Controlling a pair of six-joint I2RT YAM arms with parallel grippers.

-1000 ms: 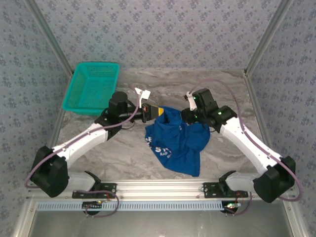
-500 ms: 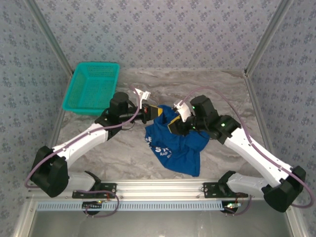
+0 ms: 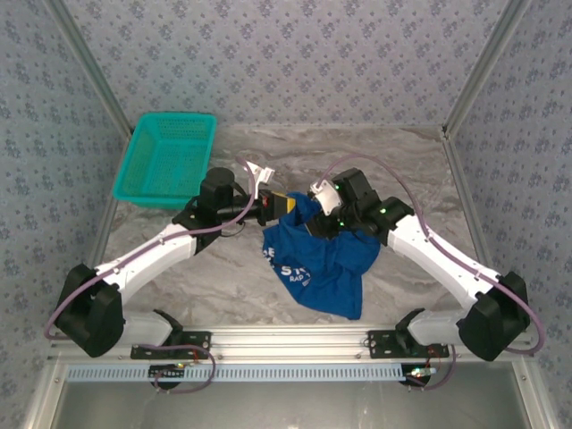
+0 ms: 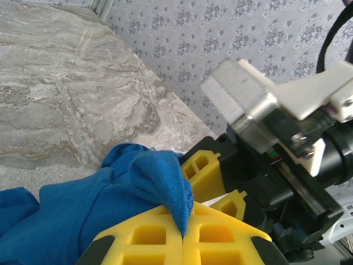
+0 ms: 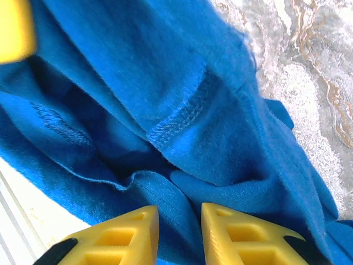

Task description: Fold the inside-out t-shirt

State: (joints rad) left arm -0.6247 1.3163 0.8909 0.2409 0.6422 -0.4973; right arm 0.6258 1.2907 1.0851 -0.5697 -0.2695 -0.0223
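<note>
right claw [image 5: 179, 216] shifted left toward left claw [image 4: 183, 220] — left clamped on t-shirt [image 3: 323, 266], right grip unclear.

The overhead camera looks down across the whole table [image 3: 295, 147]; both wrist cameras press close on the shared t-shirt [image 3: 326, 268].

We are seeing bright, even light falling from above onto the table [image 3: 420, 161], with the arms [image 3: 161, 250] and the t-shirt [image 3: 322, 259] casting only soft, faint shadows on it. In the left wrist view a white block [image 4: 248, 94] is looking soft close to the lens. In the right wrist view the stitching [image 5: 182, 116] is showing crisply, while a pale patch [image 5: 22, 221] at lower left is washing out to white.
</note>
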